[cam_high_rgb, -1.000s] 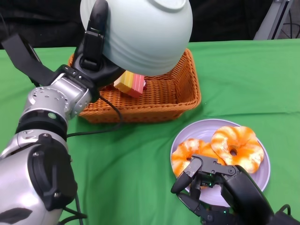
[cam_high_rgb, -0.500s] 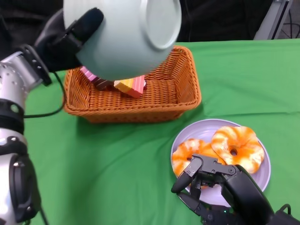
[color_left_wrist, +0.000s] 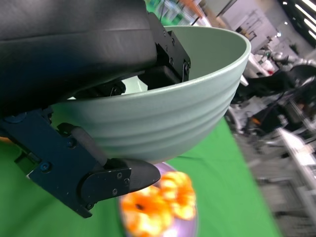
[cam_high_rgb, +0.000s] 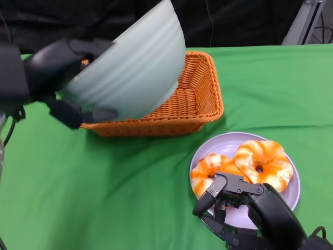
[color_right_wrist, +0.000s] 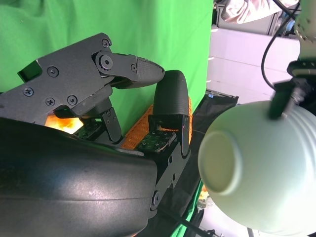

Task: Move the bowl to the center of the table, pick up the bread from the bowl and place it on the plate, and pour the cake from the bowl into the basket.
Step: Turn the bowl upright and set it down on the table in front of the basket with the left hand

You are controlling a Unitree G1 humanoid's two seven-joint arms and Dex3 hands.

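Your bowl (cam_high_rgb: 132, 70) is up in the air over the basket (cam_high_rgb: 195, 99), blocking most of its inside.
Left hand (cam_high_rgb: 49, 75) grips the bowl's rim, tilted. Right hand (cam_high_rgb: 244, 208) is shut, holding nothing, at the plate's (cam_high_rgb: 294, 195) near edge by the bread (cam_high_rgb: 260, 159) on the green desk (cam_high_rgb: 130, 182).

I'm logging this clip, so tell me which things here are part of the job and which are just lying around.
Part of the job: bowl held by left hand, basket, plate, bread.
Just lying around: green tablecloth; right hand idle by the plate.
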